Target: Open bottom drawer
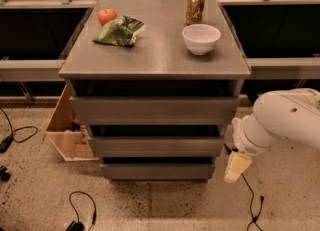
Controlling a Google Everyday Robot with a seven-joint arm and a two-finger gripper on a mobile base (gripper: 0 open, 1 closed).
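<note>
The bottom drawer (157, 170) is the lowest of three grey metal drawers in the cabinet, a plain flat front with no handle, near the floor. It sits flush with a dark gap above it. The middle drawer (156, 146) and top drawer (154, 109) are above it. My gripper (236, 167) hangs at the end of the white arm (285, 120), just right of the bottom drawer's right end, pointing down at the floor. It touches nothing that I can see.
On the cabinet top (155, 55) stand a white bowl (201, 38), a can (195, 7), an apple (106, 16) and a green bag (117, 31). A wooden box (67, 130) sits on the floor at the left. Cables (82, 207) lie on the floor.
</note>
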